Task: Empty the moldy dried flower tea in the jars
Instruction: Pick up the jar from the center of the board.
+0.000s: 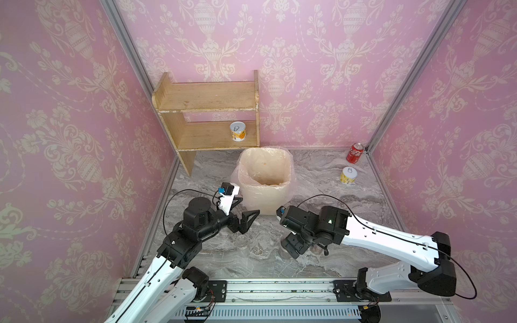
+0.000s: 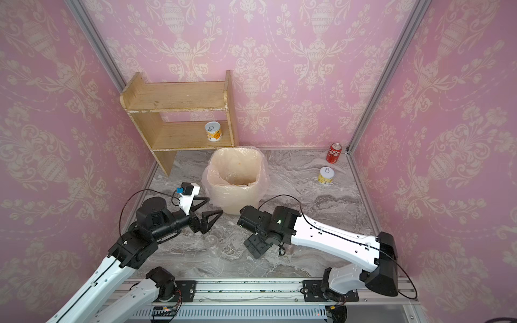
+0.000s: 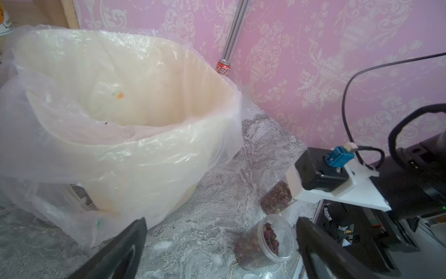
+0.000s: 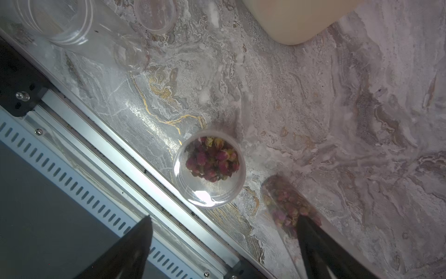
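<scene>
The tea (image 4: 212, 161) lies in a short jar (image 4: 210, 195) standing near the front edge of the tabletop (image 4: 313, 108); more sits in a taller jar (image 4: 287, 205) just beside it. A third jar (image 4: 60, 21), further along that edge, looks empty. The right tool (image 4: 223, 217) hovers above the short jar, jaws spread wide, holding nothing. The left tool (image 1: 247, 205), also spread and empty, points at the lined bin (image 1: 265, 195).

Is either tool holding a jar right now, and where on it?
Nothing is held. The left tool is open near the bin; the right tool hangs open above the short jar.
</scene>
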{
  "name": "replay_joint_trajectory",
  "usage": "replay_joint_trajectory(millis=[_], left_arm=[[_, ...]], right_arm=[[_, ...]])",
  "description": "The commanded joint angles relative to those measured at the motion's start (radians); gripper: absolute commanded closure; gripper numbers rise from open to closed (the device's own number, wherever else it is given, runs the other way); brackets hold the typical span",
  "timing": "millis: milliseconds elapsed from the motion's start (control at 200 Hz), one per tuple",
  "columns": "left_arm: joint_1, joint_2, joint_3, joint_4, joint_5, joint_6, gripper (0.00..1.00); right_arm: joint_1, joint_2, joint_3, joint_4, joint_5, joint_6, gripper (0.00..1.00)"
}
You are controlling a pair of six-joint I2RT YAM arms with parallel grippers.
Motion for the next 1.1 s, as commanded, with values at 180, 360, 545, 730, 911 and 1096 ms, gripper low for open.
replay_joint_trajectory(millis=[180, 360, 545, 730, 911, 1096], left_arm=[[-0.008, -0.022, -0.045, 0.043, -0.026, 0.014, 0.01], [-0.008, -0.006, -0.052, 0.062, 0.035, 0.026, 0.01], [-0.013, 0.003, -0.059, 0.082, 0.071, 0.020, 0.02], [-0.014, -0.005, -0.067, 0.074, 0.060, 0.017, 0.02], [-0.016, -0.013, -0.072, 0.073, 0.056, 0.013, 0.02], [-0.016, -0.018, -0.076, 0.073, 0.050, 0.014, 0.01]], right_arm=[[0.018, 0.090, -0.040, 0.059, -0.026, 0.017, 0.06], [0.018, 0.138, -0.060, 0.084, -0.029, 0.012, 0.08], [0.014, 0.175, -0.087, 0.120, -0.047, 0.016, 0.11], [0.006, 0.207, -0.104, 0.137, -0.054, 0.015, 0.17], [0.000, 0.216, -0.111, 0.145, -0.046, 0.018, 0.28], [-0.003, 0.210, -0.105, 0.138, -0.045, 0.018, 0.35]])
